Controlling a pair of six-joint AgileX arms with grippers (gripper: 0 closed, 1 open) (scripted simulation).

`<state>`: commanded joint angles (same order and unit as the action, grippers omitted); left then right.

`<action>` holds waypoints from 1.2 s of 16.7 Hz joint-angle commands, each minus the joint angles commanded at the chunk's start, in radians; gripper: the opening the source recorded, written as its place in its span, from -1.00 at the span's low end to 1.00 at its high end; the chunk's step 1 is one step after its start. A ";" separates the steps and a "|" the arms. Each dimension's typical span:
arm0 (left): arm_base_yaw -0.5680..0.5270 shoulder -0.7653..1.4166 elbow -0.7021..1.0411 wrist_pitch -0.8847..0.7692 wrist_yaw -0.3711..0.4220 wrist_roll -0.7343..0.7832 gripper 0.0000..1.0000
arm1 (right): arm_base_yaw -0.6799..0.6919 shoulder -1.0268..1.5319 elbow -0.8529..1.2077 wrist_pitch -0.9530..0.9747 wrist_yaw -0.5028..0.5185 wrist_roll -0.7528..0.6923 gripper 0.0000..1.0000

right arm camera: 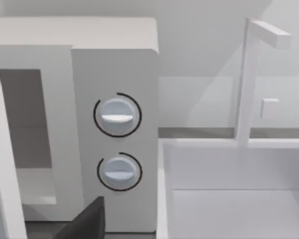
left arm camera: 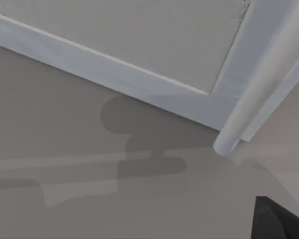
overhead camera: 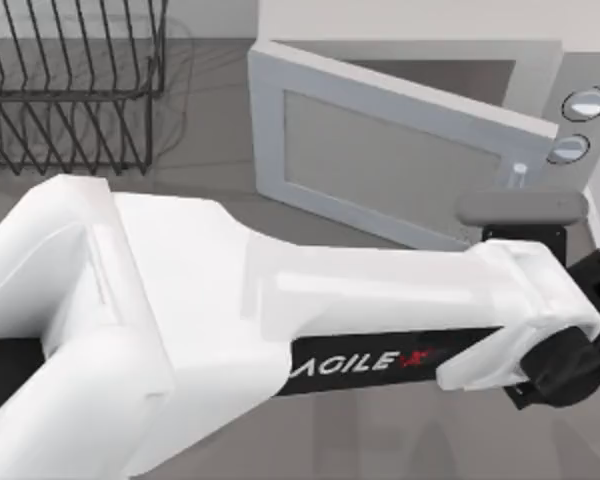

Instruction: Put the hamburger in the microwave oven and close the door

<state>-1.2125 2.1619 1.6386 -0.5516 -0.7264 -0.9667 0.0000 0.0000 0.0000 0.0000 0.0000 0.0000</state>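
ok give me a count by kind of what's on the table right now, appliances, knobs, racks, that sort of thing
Microwave oven: 1
Door, partly open: 1
Handle bar on the door: 1
Knobs: 2
Black wire dish rack: 1
White sink basin: 1
Total: 7

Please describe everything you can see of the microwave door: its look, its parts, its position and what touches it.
The door is a flat white-grey panel with a light frame around a large greyer rectangular window. A pale tubular handle runs along its free edge, near the knobs. It stands upright and partly open, swung out at an angle from the microwave, so the cavity behind remains visible. Its lower edge sits just above the grey table. The left arm reaches across in front of it; no contact is visible.
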 joint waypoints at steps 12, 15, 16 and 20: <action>0.192 0.171 0.231 0.074 0.105 0.206 -1.00 | 0.000 0.000 0.000 0.000 0.000 0.000 1.00; 0.188 0.166 0.227 0.073 0.102 0.205 -1.00 | 0.000 0.000 0.000 0.000 0.000 0.000 1.00; 0.189 0.168 0.229 0.072 0.103 0.206 -1.00 | 0.000 0.000 0.000 0.000 0.000 0.000 1.00; 0.221 0.251 0.346 0.039 0.124 0.237 -1.00 | 0.000 0.000 0.000 0.000 0.000 0.000 1.00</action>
<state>-0.9915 2.4129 1.9845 -0.5126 -0.6020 -0.7302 0.0000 0.0000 0.0000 0.0000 0.0000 0.0000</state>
